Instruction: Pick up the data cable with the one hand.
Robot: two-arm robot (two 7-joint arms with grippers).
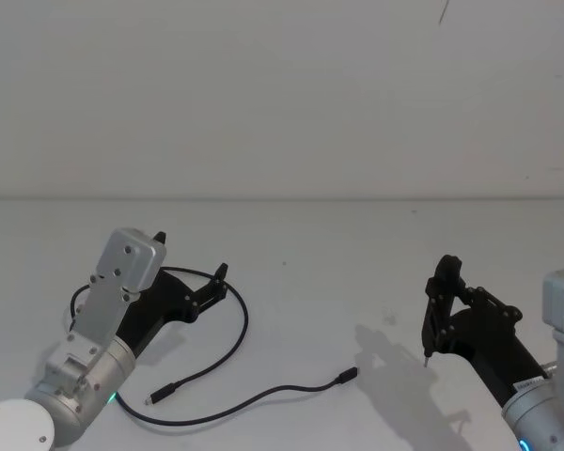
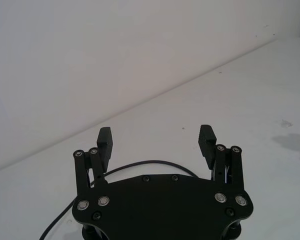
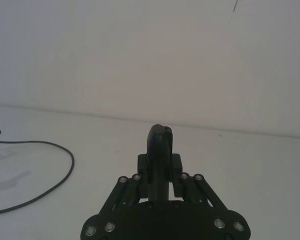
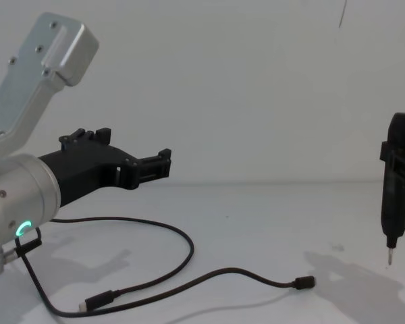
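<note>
**Data cable [image 1: 242, 319] at the approach stage.** The cord is laid slack on the white table [image 1: 357, 244], on the robot's left half. It is curled in an open loop, with one plug beside the left wrist and the other trailing toward the middle of the table. One end of the loop is passed close by the silver wrist with the green ring light.

*Hazards, as judged.*
- The cord is thin and lies flat, so the fingers could be closed above it and nothing caught.
- If the fingertips are pressed too low, they may be scraped along the tabletop.
- A grip taken on slack cord is easily lost, since the cord can slide through the pads under the weight of the hanging plugs.
- The stretch beside the wrist could be snagged as the arm is raised.

*Claw.* The left gripper [image 2: 156, 135] is held above the loop with its fingers spread wide, a curve of cord being seen just beneath them. Nothing is grasped, and in the chest view the claw is shown clear of cord and table. The right gripper [image 3: 160, 165] is parked well apart on the right, clamped on a pen-shaped tool [image 4: 395, 189] held tip down above the table.
</note>
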